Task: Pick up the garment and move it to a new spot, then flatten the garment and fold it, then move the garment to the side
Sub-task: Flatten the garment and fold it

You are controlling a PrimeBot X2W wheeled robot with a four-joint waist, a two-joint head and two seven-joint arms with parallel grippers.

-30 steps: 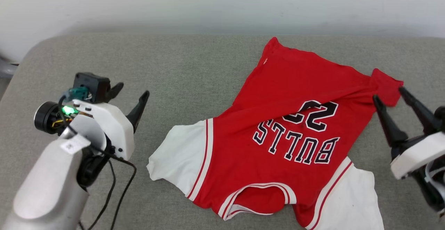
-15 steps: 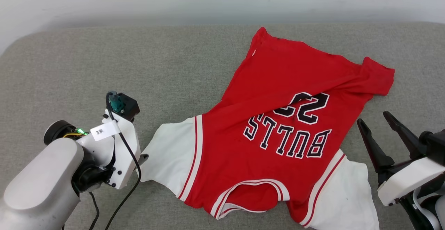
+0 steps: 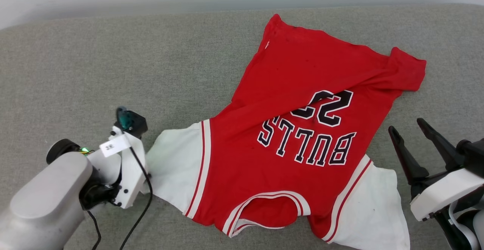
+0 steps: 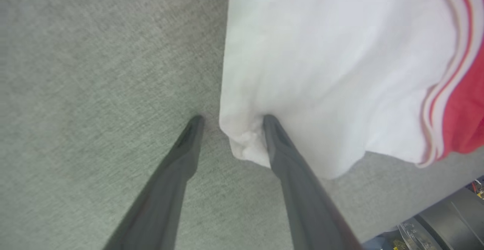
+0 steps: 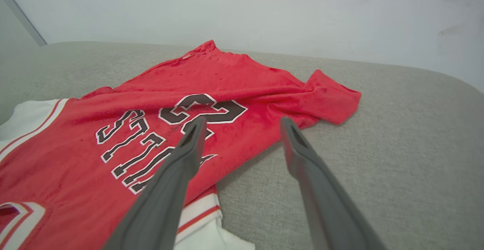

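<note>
Garment (image 3: pixel 302 87) on grey cushion (image 3: pixel 113 61), perhaps sofa

**Desk:** Where is the left arm?

**Photographer:** The pale forearm (image 3: pixel 45 201) angles in toward the garment (image 3: pixel 287 121), with the wrist turned down at the outer edge of its white sleeve (image 3: pixel 174 166). The left gripper (image 4: pixel 231 118) is partly open. One dark finger presses the sleeve's bunched corner and the other rests just off the cloth.

**Desk:** And the right?

**Photographer:** The right gripper (image 3: pixel 407 126) hangs beside the garment's opposite side, level with the lettering. Its fingers are parted, point toward the far red hem corner and sit apart from the cloth.
</note>
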